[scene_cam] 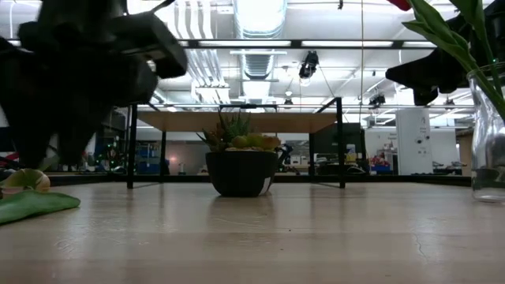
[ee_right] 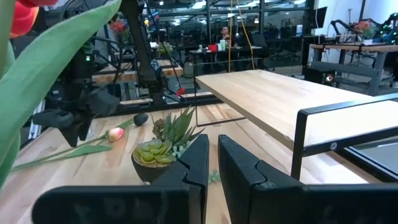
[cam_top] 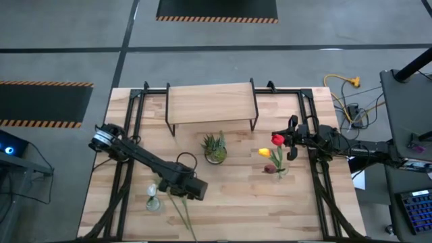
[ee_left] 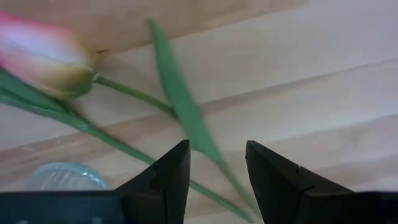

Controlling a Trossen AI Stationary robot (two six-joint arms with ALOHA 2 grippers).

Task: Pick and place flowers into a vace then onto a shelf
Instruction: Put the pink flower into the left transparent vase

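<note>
Left gripper, fingers spread, hovering low over tulip stem lying on wooden table; nothing pinched. Pink tulip head resting on boards just beside, pale bloom near table's front left. Right gripper at right side, fingers pressed together, beside red tulip, yellow tulip and maroon tulip. Potted succulent mid-table. Shelf at back edge, bare.

Tulips: five heads countable, possibly more hidden. Shelf: one. Potted succulent: one. Grippers: two.
</note>
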